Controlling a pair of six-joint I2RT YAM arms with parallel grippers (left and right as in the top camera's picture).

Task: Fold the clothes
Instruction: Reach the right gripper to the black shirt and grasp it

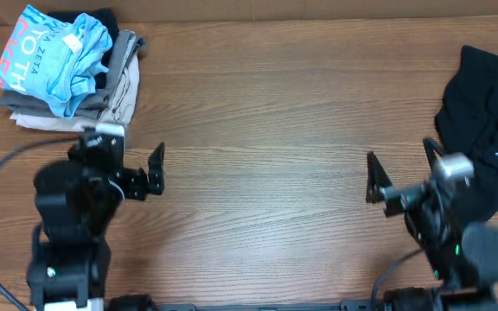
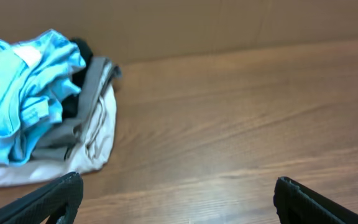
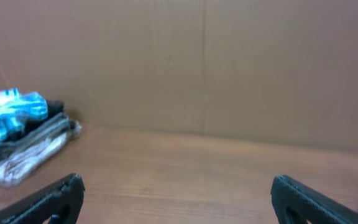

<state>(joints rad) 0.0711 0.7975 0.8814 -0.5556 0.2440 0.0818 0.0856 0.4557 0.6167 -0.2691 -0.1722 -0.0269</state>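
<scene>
Your large, plain black fabric garment (image 1: pixel 482 130) lies bunched at the right edge of the brown wooden table (image 1: pixel 266 130), partly cut off by the overhead frame; a small white logo shows on it. It sits beside the right arm, with nothing touching it. Your right gripper (image 3: pixel 176 182) stands wide, nothing between its fingers. Your left gripper (image 2: pixel 176 186) is equally wide and holds nothing. At the far left corner, a crumpled light blue shirt with pink-and-white lettering (image 1: pixel 59 56) tops a stack of grey and beige folded garments (image 1: pixel 119 86). Something black peeks from behind that shirt; you cannot tell what it is.
</scene>
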